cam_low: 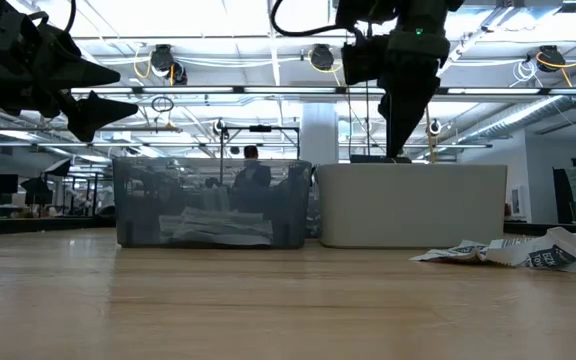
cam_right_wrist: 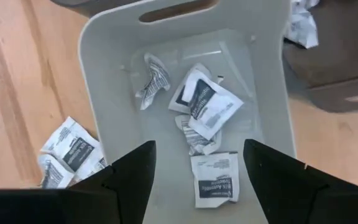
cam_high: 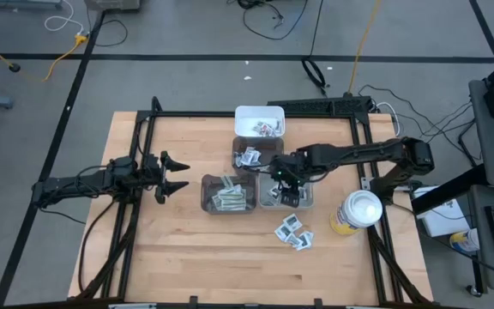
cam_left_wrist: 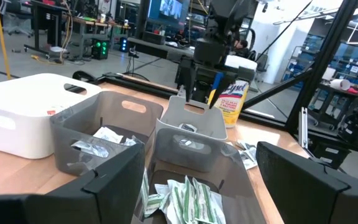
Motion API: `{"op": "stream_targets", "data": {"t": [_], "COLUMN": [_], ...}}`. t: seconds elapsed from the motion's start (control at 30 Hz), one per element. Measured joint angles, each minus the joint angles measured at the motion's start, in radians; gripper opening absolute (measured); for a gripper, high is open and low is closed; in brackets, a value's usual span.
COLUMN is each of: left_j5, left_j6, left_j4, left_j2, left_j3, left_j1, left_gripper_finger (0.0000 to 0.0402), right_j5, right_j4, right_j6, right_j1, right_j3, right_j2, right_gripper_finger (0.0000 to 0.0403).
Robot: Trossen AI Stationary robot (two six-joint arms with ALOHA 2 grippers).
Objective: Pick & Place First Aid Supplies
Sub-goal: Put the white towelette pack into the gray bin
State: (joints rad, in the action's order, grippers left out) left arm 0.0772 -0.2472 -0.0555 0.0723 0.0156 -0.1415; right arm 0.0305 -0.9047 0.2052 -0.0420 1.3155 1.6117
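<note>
Right wrist view: we see the right gripper [cam_right_wrist: 194,165], fingers spread and empty, above a grey bin [cam_right_wrist: 104,74] holding white sachets [cam_right_wrist: 207,106]. Left gripper [cam_high: 171,176] waits open, well apart.

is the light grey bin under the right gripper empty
No. The light grey bin holds several white sachets; the open right gripper hangs above it.

right gripper [cam_high: 286,190] over light bin [cam_high: 273,203]; loose packets [cam_high: 293,232] on table [cam_high: 170,257].
</note>
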Motion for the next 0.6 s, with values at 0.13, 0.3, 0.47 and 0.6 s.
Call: {"op": "stream_targets", "data": {"t": [0.13,0.3,0.47,0.6], "left_j5": [0.000,0.000,0.000,0.000], "left_j6": [0.000,0.000,0.000,0.000], "left_j4": [0.000,0.000,0.000,0.000], "left_j2": [0.000,0.000,0.000,0.000], "left_j3": [0.000,0.000,0.000,0.000], "left_j1": [0.000,0.000,0.000,0.000], "left_gripper_finger": [0.0310,0.0310,0.0310,0.0310], "right_j5": [-0.004,-0.003,-0.003,-0.005], "right_j4": [-0.010,-0.012,-0.013,-0.013], "right_j6": [0.045,0.103,0.185,0.244], "right_j1": [0.045,0.149,0.261,0.344], "right_j3": [0.000,0.000,0.000,0.000], "right_j2": [-0.001,-0.003,-0.002,-0.002], "right_gripper_finger": [0.0237,0.0235,0.0231,0.0231]}}
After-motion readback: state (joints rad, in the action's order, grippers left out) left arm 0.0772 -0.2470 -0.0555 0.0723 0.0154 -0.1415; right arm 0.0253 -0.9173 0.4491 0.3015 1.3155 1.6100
